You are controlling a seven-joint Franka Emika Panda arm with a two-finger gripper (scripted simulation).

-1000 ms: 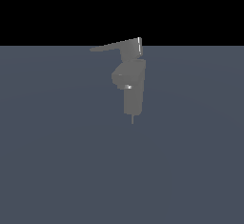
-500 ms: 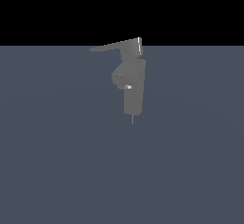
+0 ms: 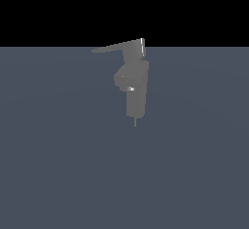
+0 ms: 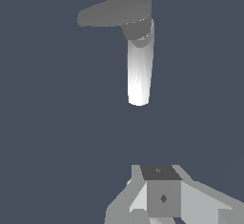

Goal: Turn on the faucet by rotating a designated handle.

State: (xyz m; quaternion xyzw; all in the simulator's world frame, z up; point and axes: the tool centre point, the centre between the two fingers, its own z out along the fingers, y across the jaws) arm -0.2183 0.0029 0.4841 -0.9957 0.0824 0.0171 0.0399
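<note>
Standing unchanged from a second ago, the faucet (image 3: 135, 89) rises mid-floor with the handle (image 3: 115, 47) still pointing toward nine o'clock in the exterior view. Nothing has turned, so the task looks unstarted. In the wrist view the gripper (image 4: 159, 204) sits well apart from the handle (image 4: 114, 10), holding nothing; its finger spread cannot be told.

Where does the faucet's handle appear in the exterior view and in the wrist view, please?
Exterior view: the handle lies atop the faucet, its point toward the exterior view's left, at the floor's far edge.
Wrist view: the handle is the flat grey paddle, clear of the gripper.
Shared landmark: the small grey block under the handle's wide end.
</note>
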